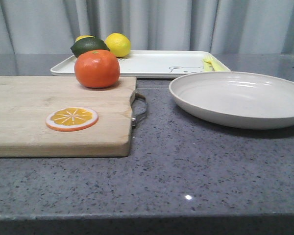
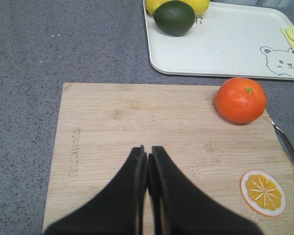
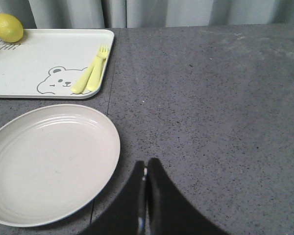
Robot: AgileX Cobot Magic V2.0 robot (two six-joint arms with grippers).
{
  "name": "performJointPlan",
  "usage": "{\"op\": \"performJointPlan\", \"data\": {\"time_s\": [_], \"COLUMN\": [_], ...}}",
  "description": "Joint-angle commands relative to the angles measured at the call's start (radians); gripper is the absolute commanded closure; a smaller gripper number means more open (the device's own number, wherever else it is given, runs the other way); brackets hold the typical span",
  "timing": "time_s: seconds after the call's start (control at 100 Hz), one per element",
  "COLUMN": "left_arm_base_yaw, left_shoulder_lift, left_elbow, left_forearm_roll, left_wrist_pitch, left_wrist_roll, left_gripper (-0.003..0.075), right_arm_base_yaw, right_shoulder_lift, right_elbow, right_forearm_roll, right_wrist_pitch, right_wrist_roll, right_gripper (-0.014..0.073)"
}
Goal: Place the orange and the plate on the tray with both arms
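Both grippers closed, holding nothing.
I open the left gripper (image 2: 147, 161) wide, approach orange (image 2: 240, 100) at 2 o'clock, grip centred.

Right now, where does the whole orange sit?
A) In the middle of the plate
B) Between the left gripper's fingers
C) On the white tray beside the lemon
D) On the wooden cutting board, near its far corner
D: the orange rests on the cutting board at its far corner, short of the tray; the left gripper is shut and holds nothing.
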Motion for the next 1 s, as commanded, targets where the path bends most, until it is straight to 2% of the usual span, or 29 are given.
{"op": "performJointPlan", "data": {"time_s": [0.0,0.06,0.12,0.19,0.26,0.31,0.38,0.59,0.83,0.99], "left_arm_base_yaw": [0.001,0.001,0.001,0.001,0.001,0.001,0.001,0.001,-0.025,-0.093], "left_shoulder_lift": [0.012,0.012,0.012,0.012,0.012,0.012,0.012,0.014,0.125,0.249], "left_elbow": [-0.035,-0.035,-0.035,-0.035,-0.035,-0.035,-0.035,-0.035,-0.066,-0.128], "left_forearm_roll": [-0.025,-0.026,-0.027,-0.030,-0.031,-0.031,-0.031,-0.061,-0.246,-0.288], "left_wrist_pitch": [-0.069,-0.069,-0.069,-0.069,-0.069,-0.069,-0.072,-0.079,-0.060,-0.069], "left_wrist_roll": [0.019,0.021,0.036,0.056,0.063,0.063,0.063,0.073,0.274,0.329], "left_gripper": [0.0739,0.0720,0.0663,0.0549,0.0402,0.0293,0.0215,0.0208,0.0208,0.0208], "right_arm_base_yaw": [0.000,0.000,0.000,0.000,0.000,0.000,0.000,0.000,0.000,0.000], "right_shoulder_lift": [0.014,0.014,0.014,0.014,0.014,0.014,0.014,0.014,0.014,0.014], "right_elbow": [-0.033,-0.033,-0.033,-0.033,-0.033,-0.033,-0.033,-0.033,-0.033,-0.033], "right_forearm_roll": [0.000,0.000,0.000,0.000,0.000,0.000,0.000,0.000,0.000,0.000], "right_wrist_pitch": [-0.063,-0.062,-0.062,-0.062,-0.062,-0.062,-0.062,-0.062,-0.062,-0.061], "right_wrist_roll": [-0.004,-0.004,-0.004,-0.004,-0.004,-0.004,-0.004,-0.004,-0.004,-0.004], "right_gripper": [0.0666,0.0601,0.0489,0.0345,0.0231,0.0188,0.0180,0.0180,0.0180,0.0180]}}
